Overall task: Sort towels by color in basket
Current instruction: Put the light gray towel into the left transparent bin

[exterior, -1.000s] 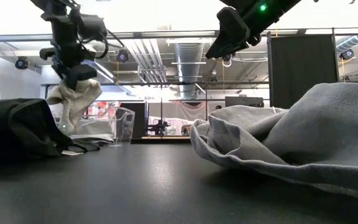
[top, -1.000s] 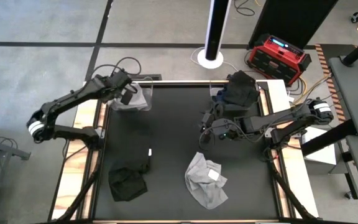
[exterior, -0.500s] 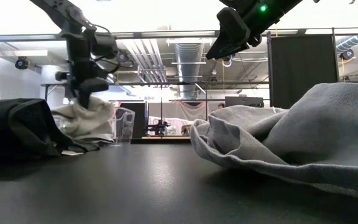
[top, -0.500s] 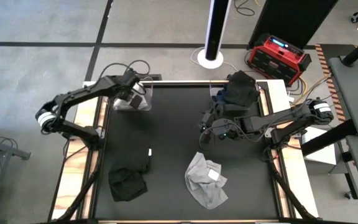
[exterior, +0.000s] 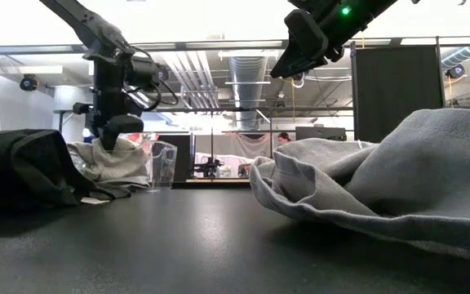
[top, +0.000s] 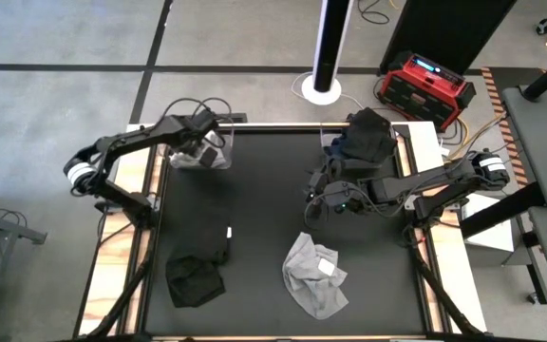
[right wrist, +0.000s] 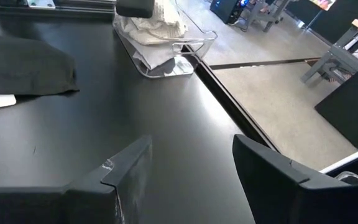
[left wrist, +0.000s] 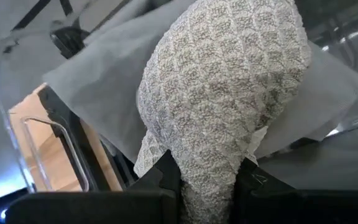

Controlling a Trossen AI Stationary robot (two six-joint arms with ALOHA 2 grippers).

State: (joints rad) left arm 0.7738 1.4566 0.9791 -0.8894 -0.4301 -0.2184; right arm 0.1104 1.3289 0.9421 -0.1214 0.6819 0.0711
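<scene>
My left gripper is at the table's far left, over a clear basket, shut on a light waffle-weave towel. The towel lies heaped on a flat white cloth inside the basket. In the low view the left gripper stands just above that heap. My right gripper hangs open above the table's middle, holding nothing. A grey towel with a white tag and a black towel lie on the near part of the table. My left gripper pinches a bunched fold of the waffle-weave towel between its two fingers, coming steeply from above. The rest of the towel rests slack on the white cloth in the basket.
Dark towels are piled at the table's far right. A small white tag lies on the black tabletop by the black towel. The right wrist view shows the clear basket with its white towels beyond bare tabletop.
My left gripper has sunk toward the clear basket, tipping more steeply downward and staying shut. The light towel, which hung below the fingers a second ago, now lies heaped inside the basket.
</scene>
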